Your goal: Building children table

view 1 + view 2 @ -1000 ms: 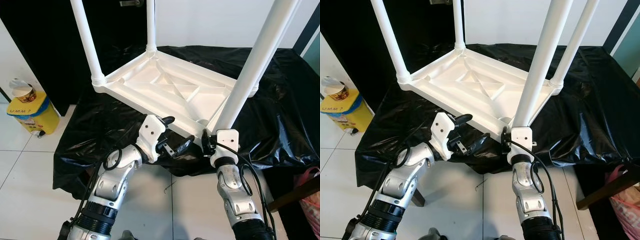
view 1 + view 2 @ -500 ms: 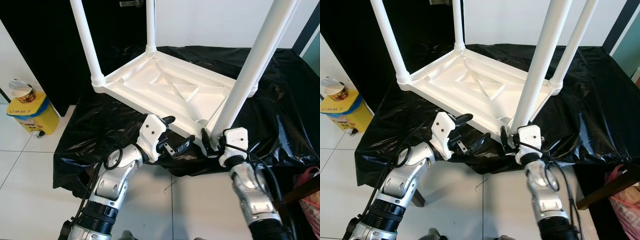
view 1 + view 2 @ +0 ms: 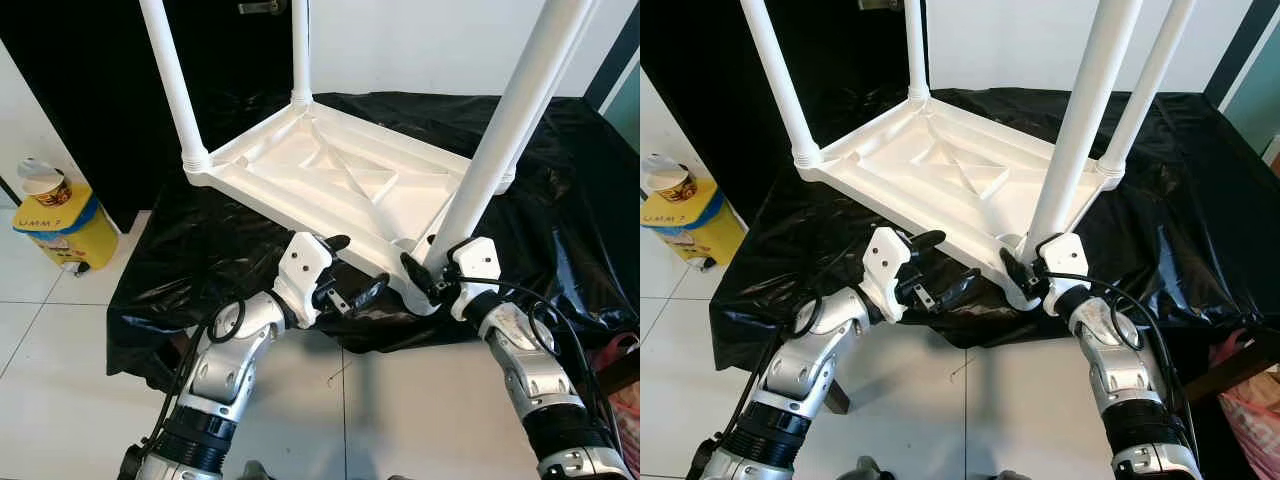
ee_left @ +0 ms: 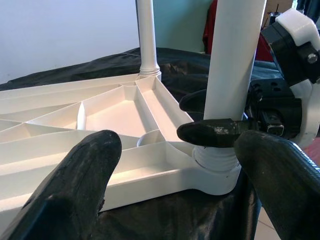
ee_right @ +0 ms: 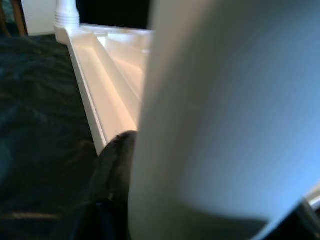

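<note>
The white children's table (image 3: 340, 185) lies upside down on the bench draped in black sheeting (image 3: 560, 200), legs up. The right pincer (image 3: 428, 272) grips the base of the near leg (image 3: 500, 150). The left pincer (image 3: 352, 270) hangs wide open just beside the table's near edge, holding nothing; a yellow bin (image 3: 60, 225) stands on the floor well to the left.
</note>
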